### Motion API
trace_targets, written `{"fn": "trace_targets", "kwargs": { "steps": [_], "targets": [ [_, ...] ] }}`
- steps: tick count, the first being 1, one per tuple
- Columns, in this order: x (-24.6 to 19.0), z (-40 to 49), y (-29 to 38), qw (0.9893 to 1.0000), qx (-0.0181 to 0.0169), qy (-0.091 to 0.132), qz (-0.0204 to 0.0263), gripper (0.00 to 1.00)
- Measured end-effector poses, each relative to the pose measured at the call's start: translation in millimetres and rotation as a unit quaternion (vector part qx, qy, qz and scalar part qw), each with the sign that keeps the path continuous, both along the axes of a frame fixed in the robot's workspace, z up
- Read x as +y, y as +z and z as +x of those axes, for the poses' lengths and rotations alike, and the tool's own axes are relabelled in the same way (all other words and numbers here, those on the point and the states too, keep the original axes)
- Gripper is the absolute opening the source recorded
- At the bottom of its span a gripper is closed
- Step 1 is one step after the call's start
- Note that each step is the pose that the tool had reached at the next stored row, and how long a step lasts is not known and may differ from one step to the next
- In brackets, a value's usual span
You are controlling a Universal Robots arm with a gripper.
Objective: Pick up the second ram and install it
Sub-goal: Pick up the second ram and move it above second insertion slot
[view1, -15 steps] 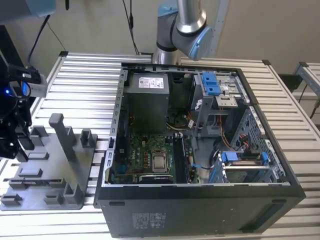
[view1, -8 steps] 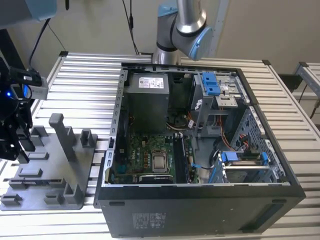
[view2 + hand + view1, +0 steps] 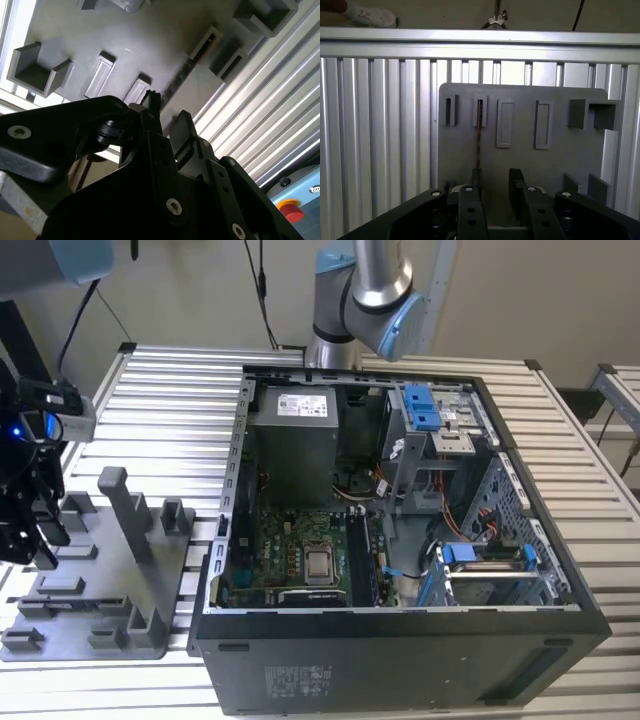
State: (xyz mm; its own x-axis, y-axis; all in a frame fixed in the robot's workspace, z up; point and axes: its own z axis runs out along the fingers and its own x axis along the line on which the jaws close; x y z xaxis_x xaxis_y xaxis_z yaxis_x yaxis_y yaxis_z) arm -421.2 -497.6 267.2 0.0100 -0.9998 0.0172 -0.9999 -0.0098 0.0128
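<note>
— At the exterior view's left edge, what is entered?
— Item: gripper, black, hanging over the grey fixture tray. The tray lies on the slatted table, just beside the open computer case.
— Fingers?
— Parted, with a moderate gap and nothing clasped between them, as seen in both wrist views.
— Location of the second ram?
— Thin dark stick, standing on edge in a tray slot, second from one end of the row. In the first wrist view it runs in line with one finger, not with the gap. In the second wrist view its near end comes close to a fingertip; contact cannot be told.
— Case contents?
— Grey power-supply box at upper centre, with the motherboard below it.
</note>
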Motion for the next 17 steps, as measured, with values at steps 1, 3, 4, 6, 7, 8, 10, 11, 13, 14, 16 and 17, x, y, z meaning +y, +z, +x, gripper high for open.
{"fn": "trace_targets", "kwargs": {
  "steps": [1,3,4,6,7,8,10,11,13,14,16,17],
  "targets": [
    [-0.6,0.0,-0.4,1.0,0.0,0.0,0.0,0.36],
    [-2.3,0.0,-1.0,1.0,0.0001,0.0,-0.0001,0.36],
    [-3.3,0.0,-1.3,1.0,0.0001,0.0,-0.0001,0.36],
    [-5.5,0.0,-2.1,1.0,0.0,0.0,0.0,0.36],
    [-6.4,-0.1,-3.0,1.0,0.0,0.0,0.0,0.36],
    [-7.0,-0.3,-4.4,1.0,0.0,0.0,0.0,0.36],
    [-8.3,-0.7,-7.3,1.0,-0.0001,0.001,0.0,0.36],
    [-8.9,-1.0,-9.1,1.0,-0.0004,0.001,0.0,0.36],
    [-9.8,-1.7,-12.7,1.0,-0.0009,0.001,0.0,0.36],
    [-10.4,-1.9,-14.4,1.0,-0.001,0.001,0.0,0.36],
    [-11.3,-2.5,-18.2,1.0,-0.0013,0.001,0.0,0.36],
    [-11.6,-2.6,-20.1,1.0,-0.0014,0.001,0.0,0.36]
  ]
}}
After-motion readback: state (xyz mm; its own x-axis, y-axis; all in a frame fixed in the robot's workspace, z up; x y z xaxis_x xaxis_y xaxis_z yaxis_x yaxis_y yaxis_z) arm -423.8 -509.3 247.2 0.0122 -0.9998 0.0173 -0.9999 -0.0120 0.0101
